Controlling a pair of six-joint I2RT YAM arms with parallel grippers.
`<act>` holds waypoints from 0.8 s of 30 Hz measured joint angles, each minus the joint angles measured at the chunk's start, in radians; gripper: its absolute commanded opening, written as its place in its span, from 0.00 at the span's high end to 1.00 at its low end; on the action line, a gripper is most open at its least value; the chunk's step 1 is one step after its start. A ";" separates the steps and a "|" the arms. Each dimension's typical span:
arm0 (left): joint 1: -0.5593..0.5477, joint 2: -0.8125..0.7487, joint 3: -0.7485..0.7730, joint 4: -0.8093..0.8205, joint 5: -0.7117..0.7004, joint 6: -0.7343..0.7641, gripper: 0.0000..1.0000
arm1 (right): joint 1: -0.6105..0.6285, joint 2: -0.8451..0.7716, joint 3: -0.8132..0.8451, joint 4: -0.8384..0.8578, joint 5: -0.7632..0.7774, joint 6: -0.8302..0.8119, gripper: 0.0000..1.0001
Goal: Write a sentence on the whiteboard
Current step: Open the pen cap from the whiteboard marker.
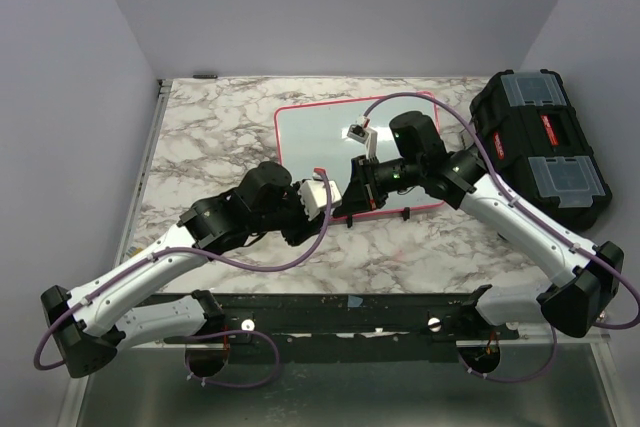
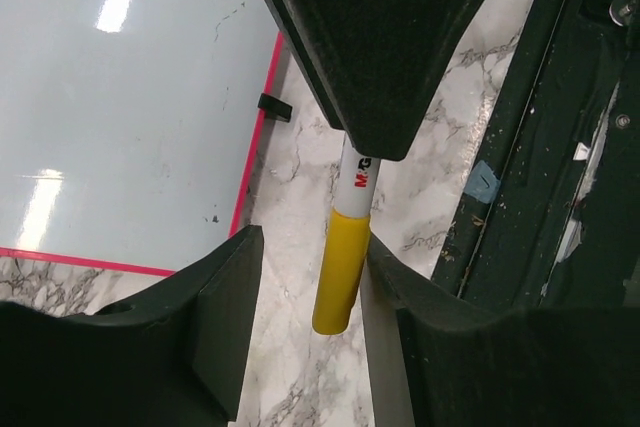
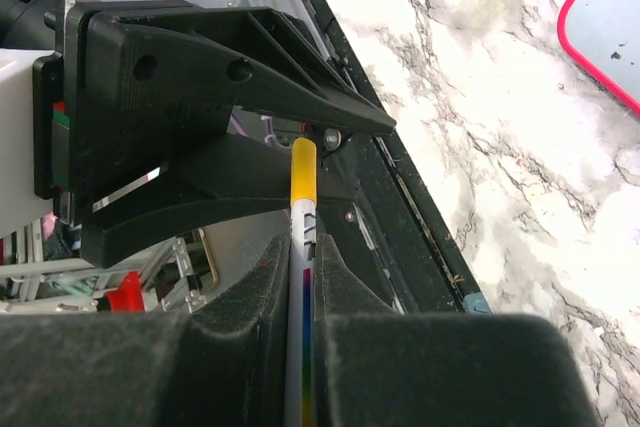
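Right fingers [image 3: 235, 347] clamp the marker [image 3: 303, 247] — left fingers [image 2: 225, 317] gape around its yellow cap [image 2: 340, 277], beside the whiteboard [image 2: 120, 97].

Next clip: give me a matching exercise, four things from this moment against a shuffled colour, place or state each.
Things:
1. marker cap
2. whiteboard rim
3. toolbox
4. right hand

Descriptions:
a. shut on the marker
b. yellow
c. pink-red
d. farthest right in the overhead view

Pairs: 1-b, 2-c, 3-d, 4-a
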 measured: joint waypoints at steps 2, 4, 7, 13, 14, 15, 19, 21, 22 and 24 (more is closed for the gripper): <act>0.000 0.000 0.000 0.001 0.009 -0.002 0.57 | 0.000 0.000 -0.004 0.006 -0.003 0.000 0.99; 0.000 -0.003 0.000 0.002 0.019 -0.003 0.66 | 0.000 0.000 -0.008 0.010 -0.003 0.001 0.99; 0.000 -0.015 0.000 0.004 0.038 -0.004 0.77 | 0.000 0.000 -0.013 0.016 -0.006 0.001 0.99; 0.000 -0.022 0.000 -0.001 0.071 -0.003 1.00 | 0.000 0.000 -0.017 0.024 -0.013 0.001 0.99; 0.000 -0.022 0.000 -0.003 0.075 -0.001 1.00 | 0.000 0.000 -0.019 0.024 -0.016 0.001 0.99; 0.000 -0.022 0.000 -0.004 0.077 0.003 1.00 | 0.000 0.000 -0.021 0.024 -0.017 0.001 0.99; 0.000 -0.022 0.000 -0.005 0.077 0.001 1.00 | 0.000 0.000 -0.021 0.025 -0.017 0.001 0.99; 0.000 -0.022 0.000 -0.004 0.075 0.001 1.00 | 0.000 0.000 -0.021 0.026 -0.017 0.002 0.99; 0.000 -0.022 0.000 -0.005 0.069 0.001 1.00 | 0.000 0.000 -0.023 0.029 -0.016 0.003 0.99; 0.000 -0.022 0.000 -0.005 0.055 0.001 1.00 | 0.000 0.000 -0.026 0.035 -0.016 0.005 0.99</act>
